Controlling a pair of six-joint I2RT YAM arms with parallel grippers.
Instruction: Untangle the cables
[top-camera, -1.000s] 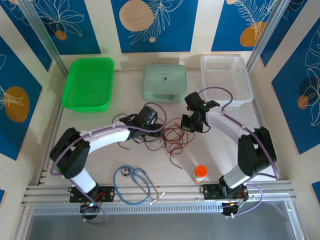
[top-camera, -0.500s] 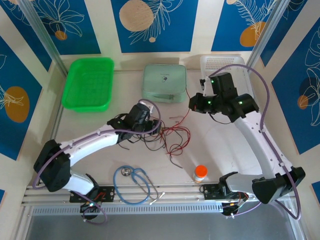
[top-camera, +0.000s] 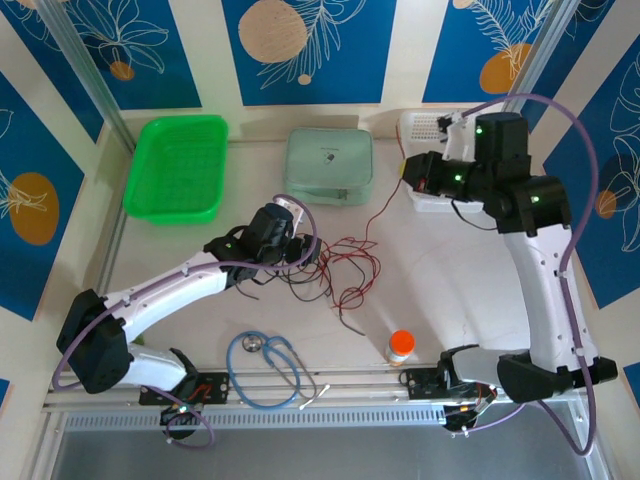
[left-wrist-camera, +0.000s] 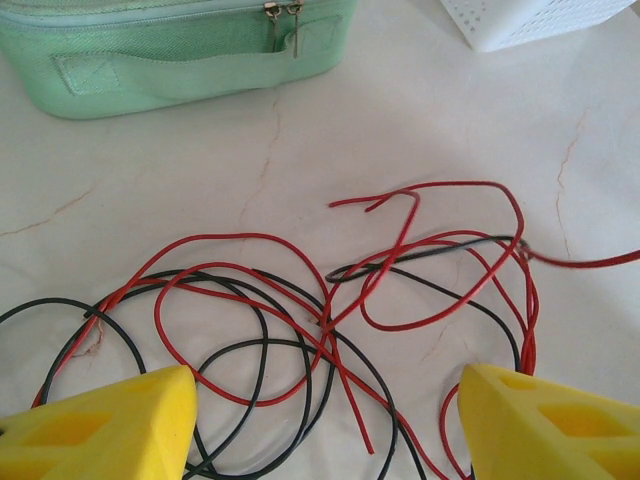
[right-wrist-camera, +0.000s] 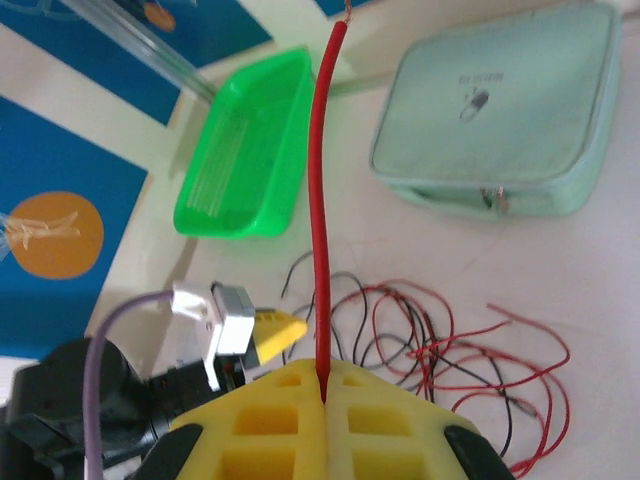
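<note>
The cables (top-camera: 335, 270) lie as a loose tangle of red and black wires mid-table. My left gripper (top-camera: 305, 250) hovers open over the tangle's left part. Its yellow fingers (left-wrist-camera: 100, 430) stand wide apart with loops of the cables (left-wrist-camera: 330, 320) on the table between them, and nothing is gripped. My right gripper (top-camera: 408, 172) is raised near the white basket, shut on one red cable (top-camera: 380, 215) that stretches from it down to the tangle. In the right wrist view the red cable (right-wrist-camera: 322, 200) sticks straight out of the shut right gripper (right-wrist-camera: 325, 375), with the tangle (right-wrist-camera: 450, 350) below.
A green tray (top-camera: 175, 165) sits at the back left and a mint zip pouch (top-camera: 328, 165) at the back centre. The white basket (top-camera: 425, 128) is partly behind the right arm. A light-blue stethoscope (top-camera: 270, 365) and an orange-capped bottle (top-camera: 400, 345) lie near the front edge.
The right arm has risen and swung back right toward the white basket, drawing a red cable out of the tangle. The left gripper has risen a little and stays open over the wires.
</note>
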